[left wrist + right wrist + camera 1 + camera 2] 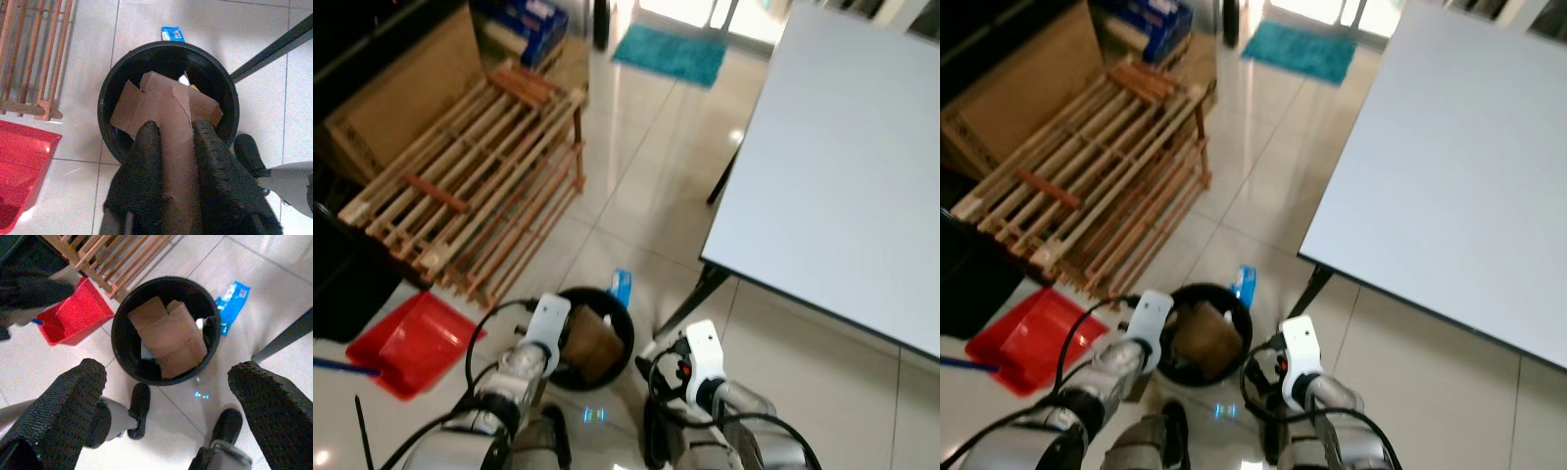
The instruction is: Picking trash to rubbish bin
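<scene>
A black round rubbish bin (625, 328) stands on the tiled floor just ahead of me. My left gripper (176, 129) is shut on a brown piece of cardboard (166, 105), whose far end is still above the bin (105, 105). More cardboard (168, 335) and some pale scraps lie inside. My right gripper (168, 367) hangs open just to the right of the bin, with nothing between its fingers (73, 401). A blue wrapper (622, 286) lies on the floor against the bin's far side.
A red dustpan (411, 341) lies left of the bin. A slatted wooden rack (480, 176) and a cardboard box (401, 98) stand behind it. A large white table (842, 176) fills the right, its dark leg (690, 299) close to the bin. A teal mat (671, 51) lies far ahead.
</scene>
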### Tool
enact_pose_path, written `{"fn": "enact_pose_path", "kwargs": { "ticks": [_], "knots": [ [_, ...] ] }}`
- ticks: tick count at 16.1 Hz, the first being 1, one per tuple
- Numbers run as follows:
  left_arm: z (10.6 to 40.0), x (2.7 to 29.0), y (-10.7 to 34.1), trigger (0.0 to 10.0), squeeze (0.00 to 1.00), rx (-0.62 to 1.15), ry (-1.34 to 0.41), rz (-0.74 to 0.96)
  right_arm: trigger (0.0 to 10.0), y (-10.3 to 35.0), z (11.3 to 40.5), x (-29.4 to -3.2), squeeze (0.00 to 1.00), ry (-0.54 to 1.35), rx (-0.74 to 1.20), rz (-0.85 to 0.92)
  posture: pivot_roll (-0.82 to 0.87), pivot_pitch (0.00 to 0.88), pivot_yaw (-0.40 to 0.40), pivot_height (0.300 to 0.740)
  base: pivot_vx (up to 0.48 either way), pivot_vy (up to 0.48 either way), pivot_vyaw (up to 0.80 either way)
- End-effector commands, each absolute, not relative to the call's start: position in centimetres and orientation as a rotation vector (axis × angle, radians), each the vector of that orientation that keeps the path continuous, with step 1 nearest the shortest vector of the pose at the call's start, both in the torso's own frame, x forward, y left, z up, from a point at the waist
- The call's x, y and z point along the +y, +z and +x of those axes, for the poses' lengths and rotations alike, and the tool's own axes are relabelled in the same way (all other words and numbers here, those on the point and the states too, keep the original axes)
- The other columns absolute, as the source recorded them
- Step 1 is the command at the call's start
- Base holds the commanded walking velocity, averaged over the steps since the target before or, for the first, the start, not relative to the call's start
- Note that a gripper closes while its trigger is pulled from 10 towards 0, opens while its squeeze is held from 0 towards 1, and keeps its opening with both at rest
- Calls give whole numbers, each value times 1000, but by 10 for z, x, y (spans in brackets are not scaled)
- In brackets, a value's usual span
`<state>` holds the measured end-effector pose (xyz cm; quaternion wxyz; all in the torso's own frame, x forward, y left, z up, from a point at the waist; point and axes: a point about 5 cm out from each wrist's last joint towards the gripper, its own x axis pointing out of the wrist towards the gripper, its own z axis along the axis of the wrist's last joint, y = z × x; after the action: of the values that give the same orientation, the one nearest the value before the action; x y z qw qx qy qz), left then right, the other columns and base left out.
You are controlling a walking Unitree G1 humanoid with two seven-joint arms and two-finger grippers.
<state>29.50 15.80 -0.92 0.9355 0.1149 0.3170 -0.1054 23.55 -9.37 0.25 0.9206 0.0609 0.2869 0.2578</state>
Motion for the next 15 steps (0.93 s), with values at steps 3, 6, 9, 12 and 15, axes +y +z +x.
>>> {"fn": "enact_pose_path", "kwargs": {
  "ticks": [3,6,9,12,15],
  "knots": [
    [293,158,-11,10000,1000,653,-216,233,10000,6,227,-93,0,543,608,154,-210,364,-66,740,0,0,0],
    [295,160,-9,10000,1000,645,-212,233,10000,9,223,-92,0,546,622,150,-207,370,-64,740,0,0,0],
    [297,163,-7,10000,1000,637,-201,241,10000,11,220,-89,0,551,630,157,-204,374,-65,740,0,0,0],
    [297,167,-7,10000,0,634,-171,257,10000,10,221,-90,0,546,638,151,-190,363,-59,740,0,0,0],
    [292,178,-10,10000,0,639,-109,230,10000,8,225,-90,0,533,640,149,-163,343,-50,740,0,0,0]
  ]
}}
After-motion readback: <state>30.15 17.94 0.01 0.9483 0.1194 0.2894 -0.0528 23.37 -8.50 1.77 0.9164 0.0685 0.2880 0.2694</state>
